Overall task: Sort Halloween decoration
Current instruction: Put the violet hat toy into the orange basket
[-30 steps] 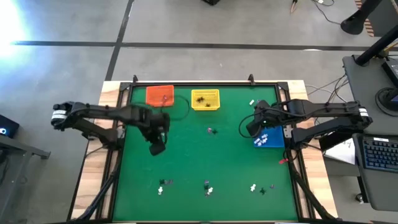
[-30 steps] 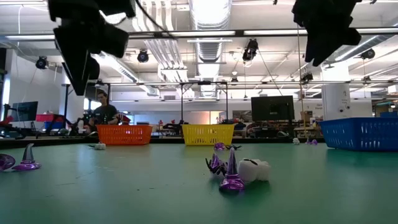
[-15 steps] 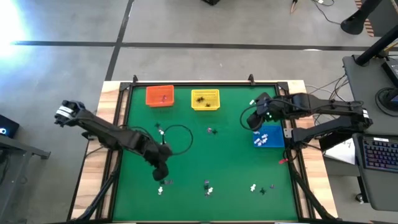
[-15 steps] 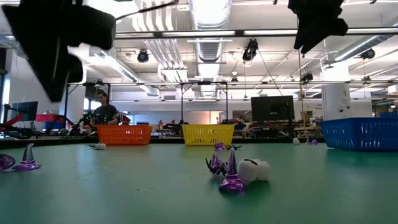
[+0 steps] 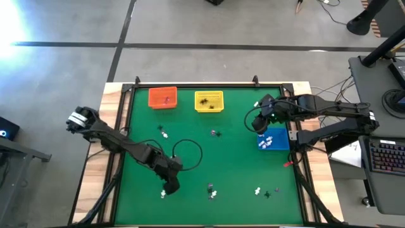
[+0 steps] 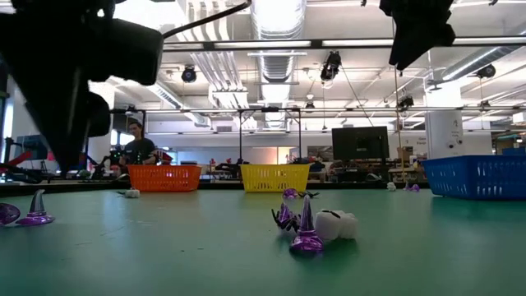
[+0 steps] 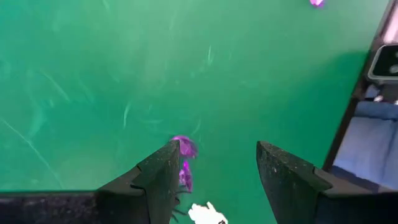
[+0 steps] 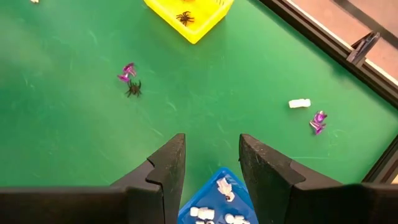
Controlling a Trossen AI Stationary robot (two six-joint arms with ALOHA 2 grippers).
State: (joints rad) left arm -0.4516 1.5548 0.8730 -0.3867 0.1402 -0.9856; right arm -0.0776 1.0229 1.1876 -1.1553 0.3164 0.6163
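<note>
The Halloween decoration lies scattered on the green table. Purple trinkets point(image 7: 183, 147) and a white one point(image 7: 208, 213) lie near the front left, and the same cluster point(image 5: 164, 190) shows in the high view. My left gripper point(image 7: 214, 149) hangs open just above them, slanting down, and touches none. More trinkets lie mid-table point(image 5: 214, 133) and at the front point(image 5: 211, 190). In the low view a purple hat and a white piece point(image 6: 311, 226) lie together. My right gripper point(image 8: 211, 140) is open and empty, high over the blue basket point(image 8: 214, 199).
An orange basket point(image 5: 162, 97) and a yellow basket point(image 5: 209, 101) with black spiders stand at the far edge. The blue basket point(image 5: 273, 139) with white pieces sits at the right. A black cable loop point(image 5: 186, 152) trails behind my left arm. People work in the room beyond.
My left gripper has swung from over the table's left middle toward the table's near edge and has sunk, arriving over the front left trinkets, still open. My right gripper has risen slightly and rolled a little over the blue basket.
</note>
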